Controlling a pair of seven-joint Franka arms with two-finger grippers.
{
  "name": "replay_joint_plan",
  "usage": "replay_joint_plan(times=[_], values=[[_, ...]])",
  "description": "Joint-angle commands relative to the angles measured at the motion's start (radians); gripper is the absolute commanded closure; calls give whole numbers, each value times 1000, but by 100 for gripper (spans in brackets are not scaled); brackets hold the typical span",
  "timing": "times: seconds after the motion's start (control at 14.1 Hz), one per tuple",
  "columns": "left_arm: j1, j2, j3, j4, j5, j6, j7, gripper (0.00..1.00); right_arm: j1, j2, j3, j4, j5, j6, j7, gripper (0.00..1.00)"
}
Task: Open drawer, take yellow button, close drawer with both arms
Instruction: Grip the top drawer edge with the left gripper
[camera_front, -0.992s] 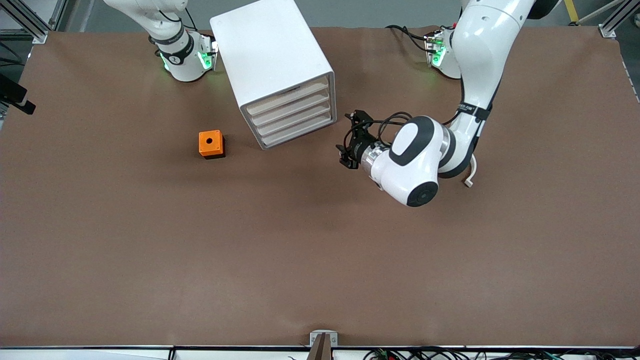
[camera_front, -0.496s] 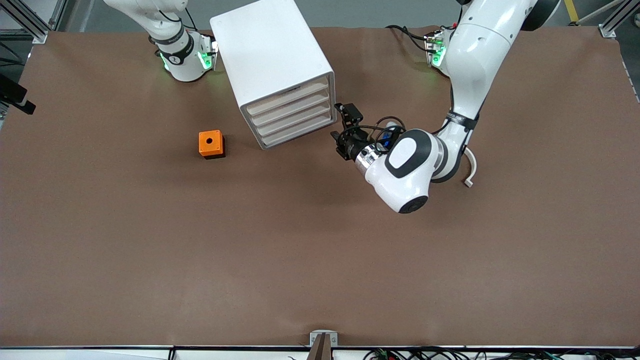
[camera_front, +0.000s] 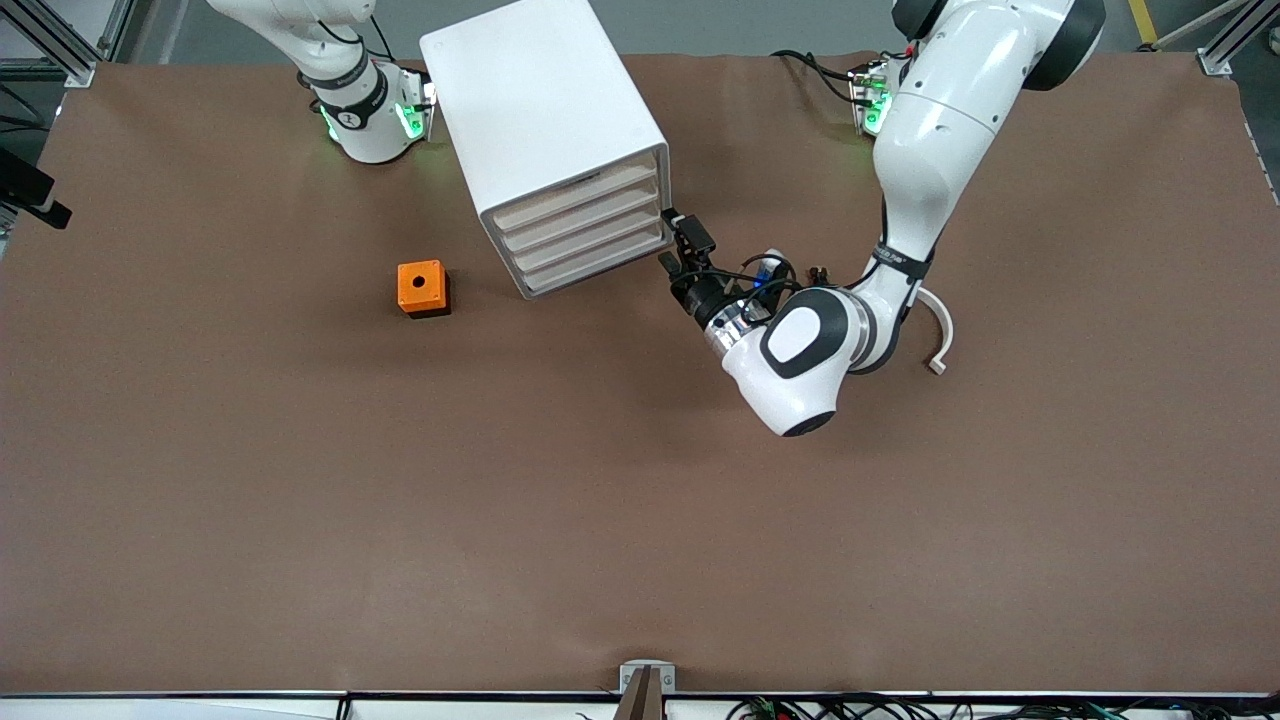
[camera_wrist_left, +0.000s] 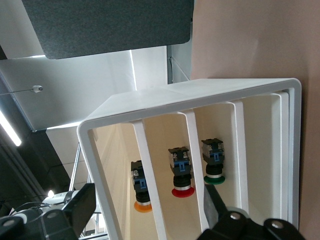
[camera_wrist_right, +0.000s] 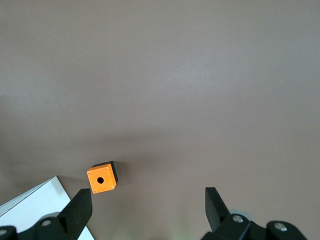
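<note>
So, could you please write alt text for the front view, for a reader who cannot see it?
The left arm's tool is at the front corner of the white cabinet, level with its upper drawers; all four drawers look closed. An orange cube with a hole lies on the brown table beside the cabinet, toward the right arm's end.

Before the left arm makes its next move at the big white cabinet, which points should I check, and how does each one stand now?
1. Uppermost off-white drawer of the big white cabinet shut, ready to pull: ok.
2. Left gripper open: ok.
3. Left gripper at that drawer's height: cannot tell.
4. Orange-yellow-capped black button inside: ok.
5. Right gripper open, waiting over the table near the orange cube: ok.
</note>
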Motion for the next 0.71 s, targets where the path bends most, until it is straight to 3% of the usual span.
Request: replay_joint_plan(times=[0.0, 0.64], values=[[-10, 21, 0, 20, -37, -31, -29, 45, -3, -21, 3, -8, -14, 2, -5, 0], [-98, 23, 0, 17, -52, -34, -31, 46, -23, -15, 1, 9, -6, 5, -5, 0]])
